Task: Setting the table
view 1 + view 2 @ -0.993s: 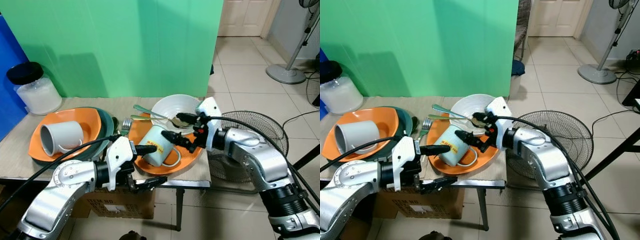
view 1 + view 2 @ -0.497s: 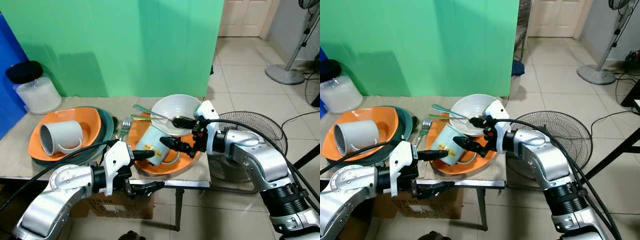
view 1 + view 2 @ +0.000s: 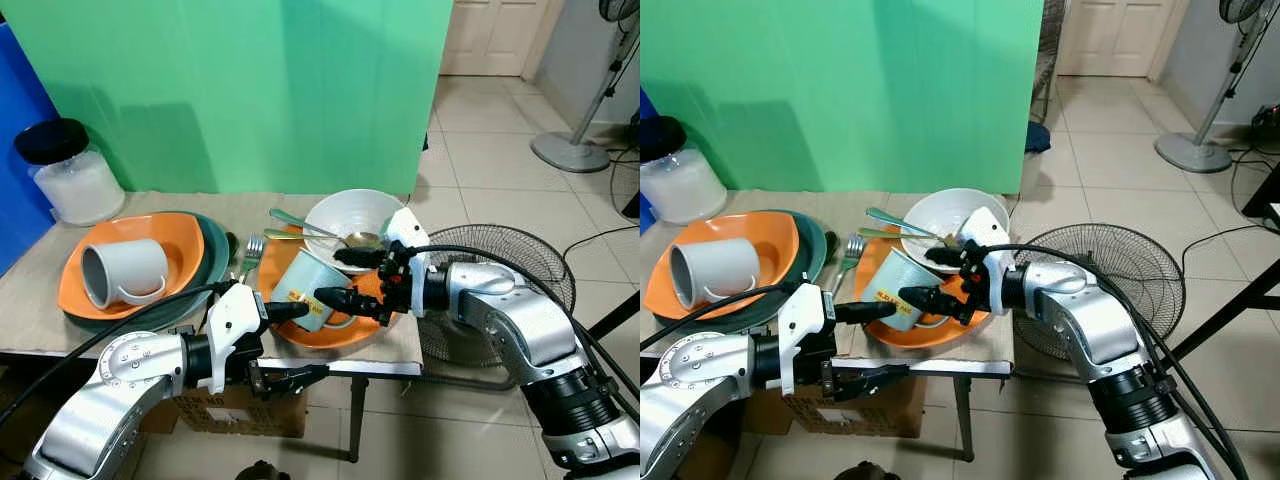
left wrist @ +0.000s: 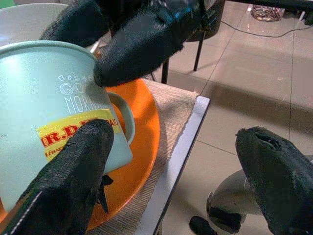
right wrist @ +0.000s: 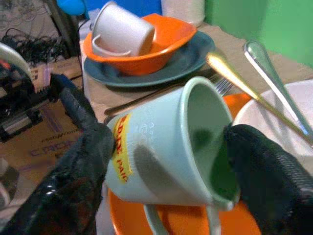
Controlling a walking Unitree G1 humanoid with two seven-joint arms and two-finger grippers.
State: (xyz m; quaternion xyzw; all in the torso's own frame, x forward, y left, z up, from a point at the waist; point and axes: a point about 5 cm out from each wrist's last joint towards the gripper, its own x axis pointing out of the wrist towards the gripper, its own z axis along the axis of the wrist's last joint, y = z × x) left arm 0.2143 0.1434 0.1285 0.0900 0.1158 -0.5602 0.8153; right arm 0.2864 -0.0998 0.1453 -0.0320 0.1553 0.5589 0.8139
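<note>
Right gripper (image 3: 345, 278): my fingers are spread wide around the pale green mug (image 3: 303, 291), one finger (image 5: 274, 171) at its open rim, the other finger (image 5: 73, 181) against its base and side. They lie against the mug, but I cannot tell whether they grip it firmly.
Left gripper (image 3: 295, 345): mine too, spread wide at the table's front edge. The upper finger (image 4: 73, 171) touches the mug's side by the yellow label; the lower finger (image 4: 279, 181) hangs off the table over the floor.
Pale green mug: tilted on its side on the orange plate (image 3: 375, 325), mouth facing up towards the back, handle down against the plate.
Orange plate: at the near right corner of the table (image 3: 30, 300), under the mug.
White bowl (image 3: 340, 215): just behind the mug, resting on the far part of the orange plate.
Spoons (image 3: 300, 228): two long ones lying across the white bowl's rim, handles pointing to my left.
Fork (image 3: 252, 247): on the table, between the two orange dishes.
Orange bowl (image 3: 180, 245): to my left, stacked on a dark green plate (image 3: 218, 250).
Grey mug (image 3: 125, 272): on its side inside the orange bowl, mouth facing my left.
Jar (image 3: 70, 175): black-lidded, at the table's far left corner.
Fan (image 3: 510, 260): wire grille standing on the floor, just right of the table.
</note>
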